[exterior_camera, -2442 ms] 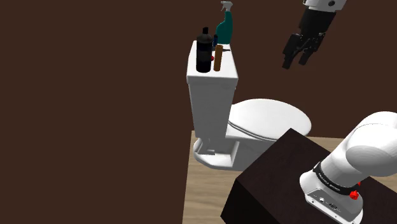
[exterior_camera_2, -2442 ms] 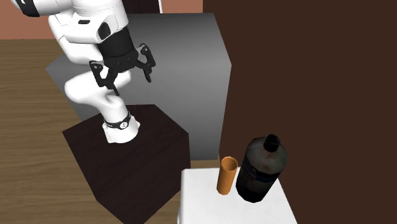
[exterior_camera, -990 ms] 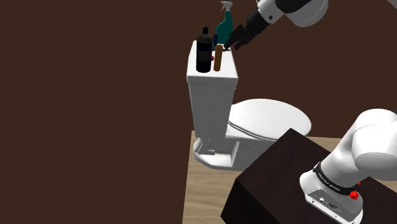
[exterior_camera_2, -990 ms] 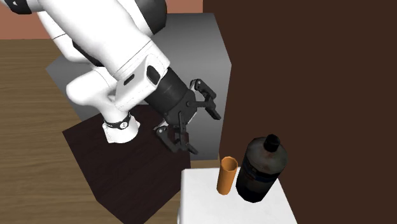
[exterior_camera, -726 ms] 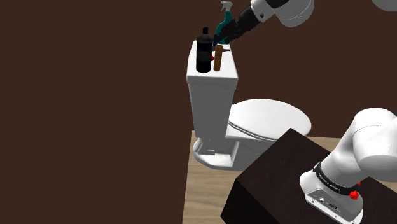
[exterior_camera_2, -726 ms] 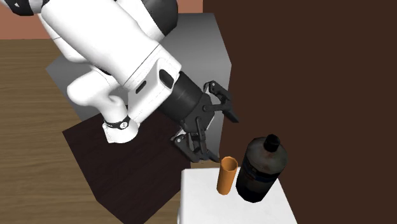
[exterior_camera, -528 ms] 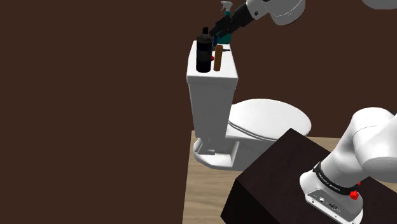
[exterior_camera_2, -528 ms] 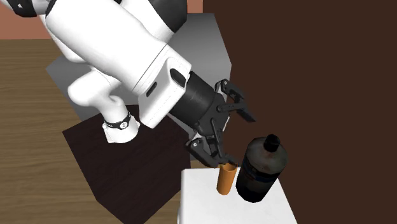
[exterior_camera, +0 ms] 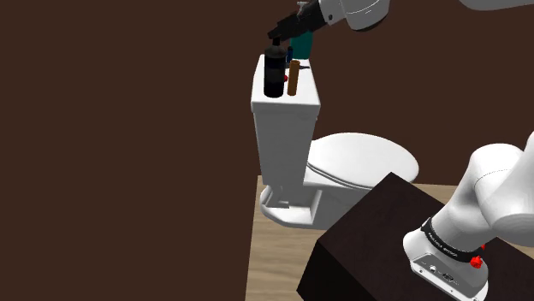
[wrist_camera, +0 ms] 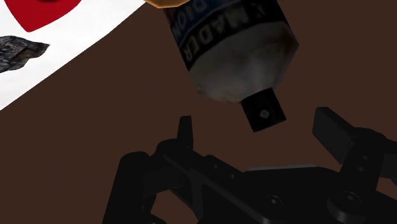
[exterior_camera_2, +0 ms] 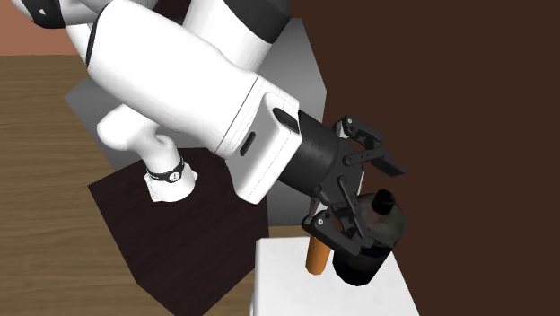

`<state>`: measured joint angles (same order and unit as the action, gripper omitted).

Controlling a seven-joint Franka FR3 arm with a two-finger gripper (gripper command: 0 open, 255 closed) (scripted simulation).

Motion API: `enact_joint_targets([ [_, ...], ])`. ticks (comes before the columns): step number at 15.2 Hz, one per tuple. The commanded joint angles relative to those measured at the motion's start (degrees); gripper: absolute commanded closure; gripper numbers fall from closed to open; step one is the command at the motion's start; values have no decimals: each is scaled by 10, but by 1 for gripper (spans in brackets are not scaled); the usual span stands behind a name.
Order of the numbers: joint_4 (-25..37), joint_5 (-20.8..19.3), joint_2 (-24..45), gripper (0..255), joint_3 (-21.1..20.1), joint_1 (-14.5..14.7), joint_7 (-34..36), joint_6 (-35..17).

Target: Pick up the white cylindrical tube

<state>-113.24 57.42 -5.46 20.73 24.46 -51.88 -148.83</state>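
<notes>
1. The white toilet [exterior_camera: 342,171] stands against a dark brown wall. Its tank [exterior_camera: 285,120] is the landmark for everything below.
2. The white arm [exterior_camera_2: 197,90] reaches over the bowl to the tank's lid.
3. The dark box stand [exterior_camera: 376,248] sits on the bowl side of the tank, well apart from it.
4. A black bottle [exterior_camera: 274,73] stands upright on the tank's lid, at the edge on the shoulder view's left.
5. A teal spray bottle [exterior_camera: 302,41] stands on the lid at the wall side of the tank.
6. The jaws hang over the tank's lid at the top of the black bottle. They are spread wide and grip nothing. In the wrist view the bottle's square black cap lies between the fingers [wrist_camera: 334,130], touching neither.
7. The tube [exterior_camera: 293,77] is orange-brown, not white. It stands on the tank's lid just beside the black bottle, on the shoulder view's right. Its long axis is vertical. In the second exterior view one finger covers its top end.
8. The black bottle carries a blue label band with pale capitals. "MADE" seems readable, and the rest is cut off.
</notes>
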Motion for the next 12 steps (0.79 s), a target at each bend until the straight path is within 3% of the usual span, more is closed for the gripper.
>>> enact_joint_targets([
  [1,-10,20,3,0,1,3,-21,-8],
  [5,-20,43,7,0,2,5,-46,-15],
  [6,-20,43,7,255,2,5,-46,-15],
  [12,-22,43,6,255,2,5,-47,-16],
])
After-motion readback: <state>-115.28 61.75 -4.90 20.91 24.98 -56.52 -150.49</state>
